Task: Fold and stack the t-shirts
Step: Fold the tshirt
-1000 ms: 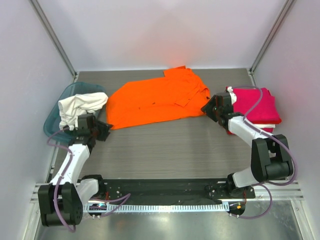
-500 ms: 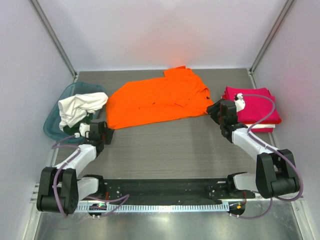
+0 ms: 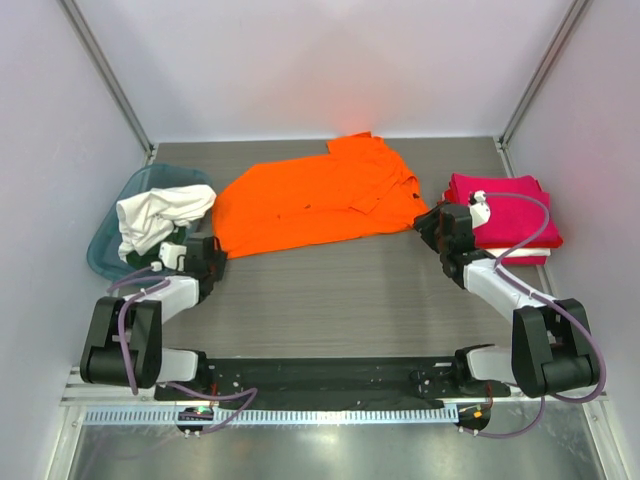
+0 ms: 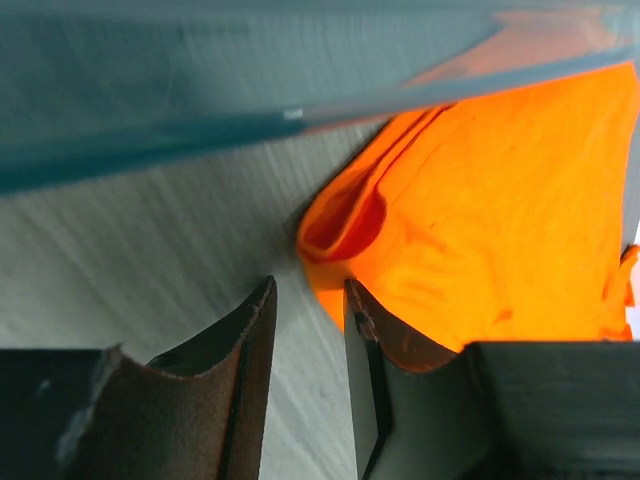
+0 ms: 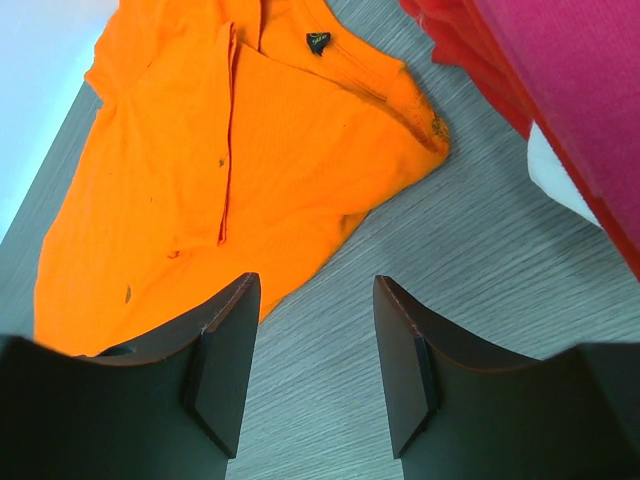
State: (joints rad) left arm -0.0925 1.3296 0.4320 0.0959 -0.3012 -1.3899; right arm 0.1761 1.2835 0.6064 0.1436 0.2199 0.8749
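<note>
Seen from above, the orange collared shirt (image 3: 320,200) lies spread flat toward 12 o'clock on the table (image 3: 350,300), already folded in half lengthwise, collar end toward 1 o'clock; the teal tub (image 3: 105,235) sits at 9 o'clock with a white shirt (image 3: 160,212) heaped in it; a folded magenta shirt (image 3: 510,205) rests at 3 o'clock on a white layer

Over the last second the left arm has sunk from a raised pose to a low one while the right has kept about its height, elbows drawn back toward the bases; the left gripper (image 4: 308,300) now sits low at the shirt's 8 o'clock corner, just beside the tub wall, and its fingers have been narrowing; they stand a slim gap apart with bare table between them, pinching nothing, and the bunched orange hem lies just ahead at 1 o'clock

The right gripper (image 5: 315,290) holds at the shirt's 4 o'clock edge, between it and the magenta stack, fingers spread wide and unchanged, nothing between them, the orange edge just beyond the tips

By my reading the arms are settling to take the near hem at both ends for a further fold; the left's closing looks early, since the cloth is not yet between its fingers
</note>
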